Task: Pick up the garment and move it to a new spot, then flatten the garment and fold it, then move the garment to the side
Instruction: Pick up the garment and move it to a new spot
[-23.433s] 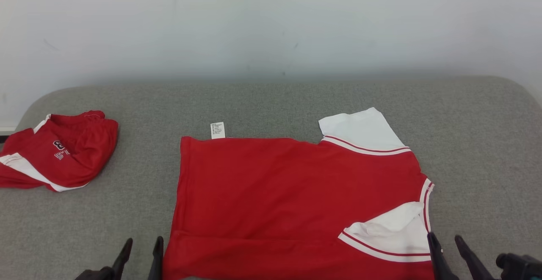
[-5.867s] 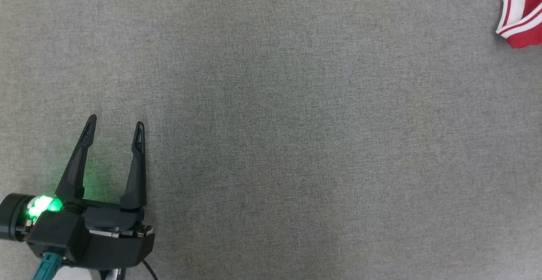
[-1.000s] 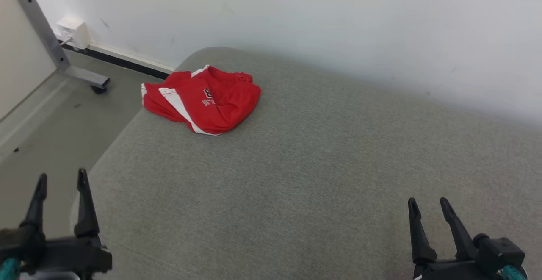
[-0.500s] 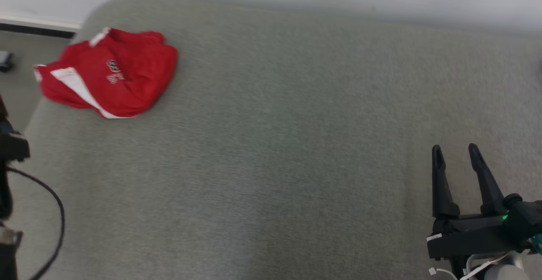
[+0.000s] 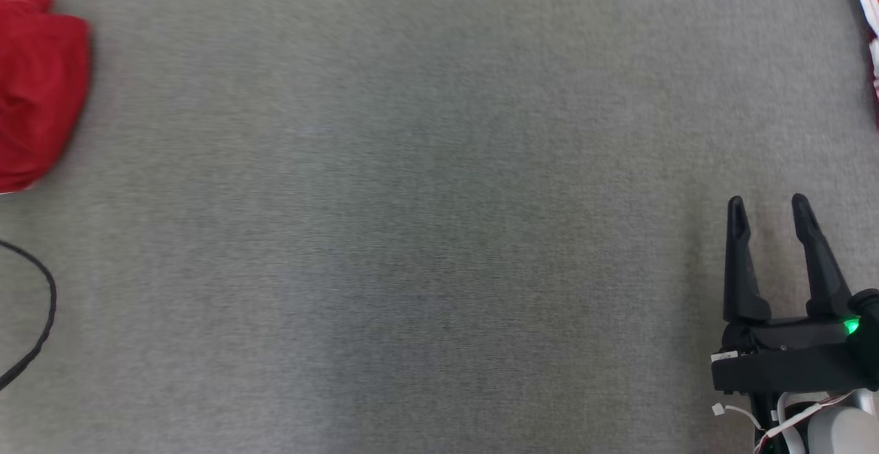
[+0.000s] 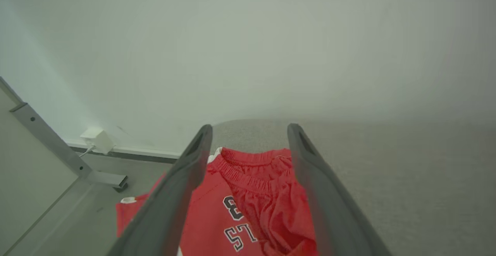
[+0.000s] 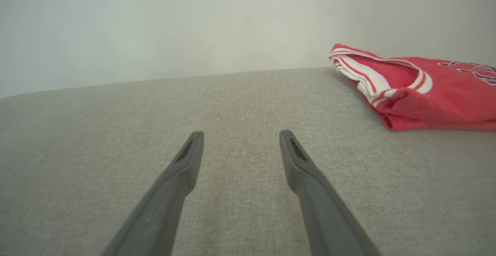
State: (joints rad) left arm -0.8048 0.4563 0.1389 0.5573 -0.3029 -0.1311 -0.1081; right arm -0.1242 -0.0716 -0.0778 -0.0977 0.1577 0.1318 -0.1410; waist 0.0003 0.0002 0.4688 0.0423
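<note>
Folded jersey (image 7: 434, 97) lies aside, apparently done; crumpled shorts (image 6: 248, 205) not yet handled. Left end effector (image 6: 250, 128) and right end effector (image 5: 768, 200): fingers apart, empty.

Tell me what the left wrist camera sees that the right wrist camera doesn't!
Left wrist view: crumpled red shorts with a number print, seen between the open fingers of the left gripper, plus a metal leg and a white wall box. Right wrist view: a folded red shirt with white striped trim, off to one side of the open right gripper. Both: the grey cushion and pale wall.
</note>
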